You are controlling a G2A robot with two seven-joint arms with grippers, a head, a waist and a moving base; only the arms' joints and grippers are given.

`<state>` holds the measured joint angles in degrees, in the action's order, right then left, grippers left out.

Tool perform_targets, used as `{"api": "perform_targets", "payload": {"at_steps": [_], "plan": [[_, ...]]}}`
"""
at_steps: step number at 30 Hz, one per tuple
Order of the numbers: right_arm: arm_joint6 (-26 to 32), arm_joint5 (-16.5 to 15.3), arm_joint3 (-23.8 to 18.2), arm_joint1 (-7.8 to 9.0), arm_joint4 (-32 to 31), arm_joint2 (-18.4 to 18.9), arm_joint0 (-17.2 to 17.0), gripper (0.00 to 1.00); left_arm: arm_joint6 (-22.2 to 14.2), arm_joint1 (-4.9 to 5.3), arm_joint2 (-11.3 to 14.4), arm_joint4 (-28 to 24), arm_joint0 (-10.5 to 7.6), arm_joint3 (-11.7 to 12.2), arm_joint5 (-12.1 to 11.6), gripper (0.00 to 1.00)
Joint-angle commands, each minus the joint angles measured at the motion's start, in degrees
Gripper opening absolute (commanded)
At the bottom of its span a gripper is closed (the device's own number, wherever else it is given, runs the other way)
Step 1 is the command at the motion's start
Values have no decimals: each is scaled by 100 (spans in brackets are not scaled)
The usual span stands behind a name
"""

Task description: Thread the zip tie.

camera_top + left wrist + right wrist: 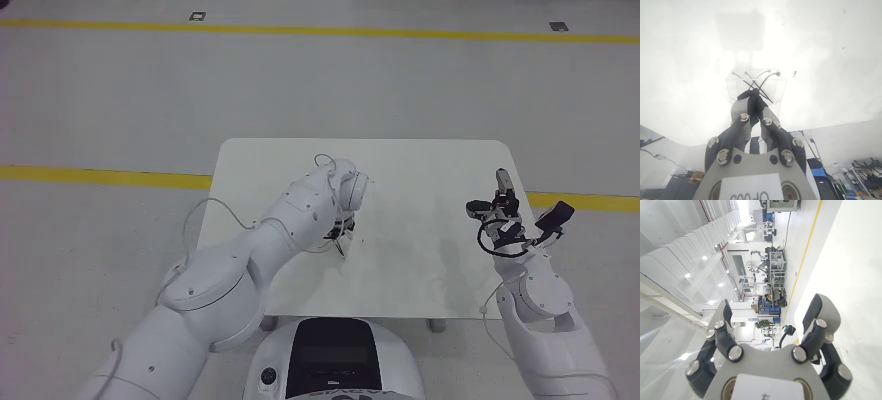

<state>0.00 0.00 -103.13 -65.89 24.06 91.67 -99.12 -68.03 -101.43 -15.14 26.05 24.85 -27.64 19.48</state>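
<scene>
Several black zip ties [763,79] lie crossed inside a small clear box [780,89] on the white table [420,180]. My left gripper [755,94] reaches down into that box, its black-taped fingertips [743,95] pinched together on one zip tie where the ties cross. From above, the left gripper [343,234] stands near the table's middle, pointing down. My right gripper [770,311] is open and holds nothing. It hangs by the table's right edge [494,197], turned away toward the room.
The table top around the box is bare white, with a few small dark specks [794,73]. Grey floor with yellow lines [100,176] surrounds the table. Racks and other machines [772,275] stand far off in the hall.
</scene>
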Motion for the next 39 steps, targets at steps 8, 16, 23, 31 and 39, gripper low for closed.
{"api": "perform_targets", "payload": {"at_steps": [8, 16, 23, 31, 39], "plan": [[0, 0, 0, 0, 0, 0, 0, 100, -190, 441, -265, 198, 86, -867, 0, 0], [0, 0, 0, 0, 0, 0, 0, 100, -338, 744, -341, 499, 202, -1700, -134, 0], [0, 0, 0, 0, 0, 0, 0, 100, -142, 760, -312, 637, 257, -1592, -30, 0], [0, 0, 0, 0, 0, 0, 0, 100, 718, 1123, -795, 753, 268, -1833, -521, 0], [0, 0, 0, 0, 0, 0, 0, 100, 1556, 2050, -1993, 979, 931, -3003, -1862, 0]]}}
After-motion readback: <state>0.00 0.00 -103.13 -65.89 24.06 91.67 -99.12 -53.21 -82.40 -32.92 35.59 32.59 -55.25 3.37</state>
